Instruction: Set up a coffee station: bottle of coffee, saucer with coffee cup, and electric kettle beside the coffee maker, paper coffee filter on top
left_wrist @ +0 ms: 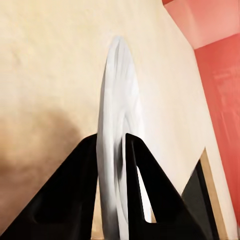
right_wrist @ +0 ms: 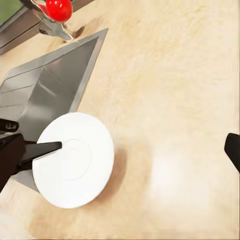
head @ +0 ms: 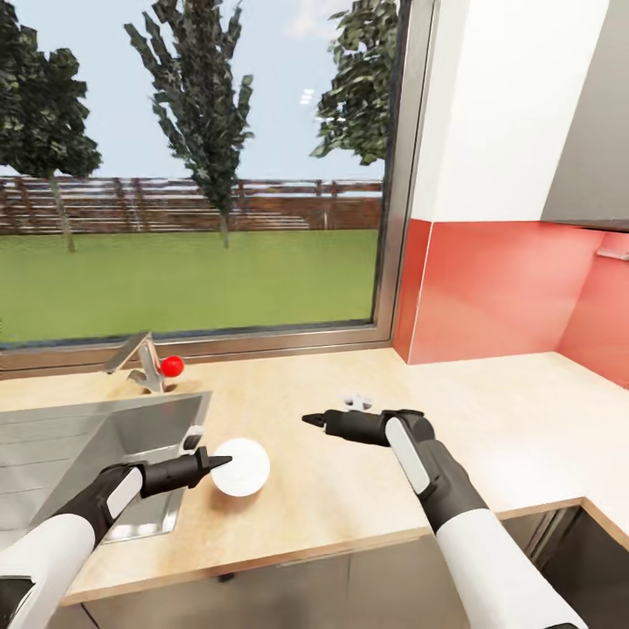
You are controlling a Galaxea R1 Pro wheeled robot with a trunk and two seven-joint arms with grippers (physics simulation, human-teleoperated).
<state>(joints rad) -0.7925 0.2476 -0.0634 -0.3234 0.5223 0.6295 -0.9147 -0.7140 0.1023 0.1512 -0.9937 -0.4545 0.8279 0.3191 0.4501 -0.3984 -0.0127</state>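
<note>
Wood-grain beige surface (head: 489,419) fills the lower frame, its steel sink (head: 52,445) inset at lower left. Round, smooth white saucer (head: 242,466) sits low centre, pinched at its rim by the left claw (head: 218,461). Right claw (head: 314,420) reaches leftward, centre frame; its grip is unclear.
</note>
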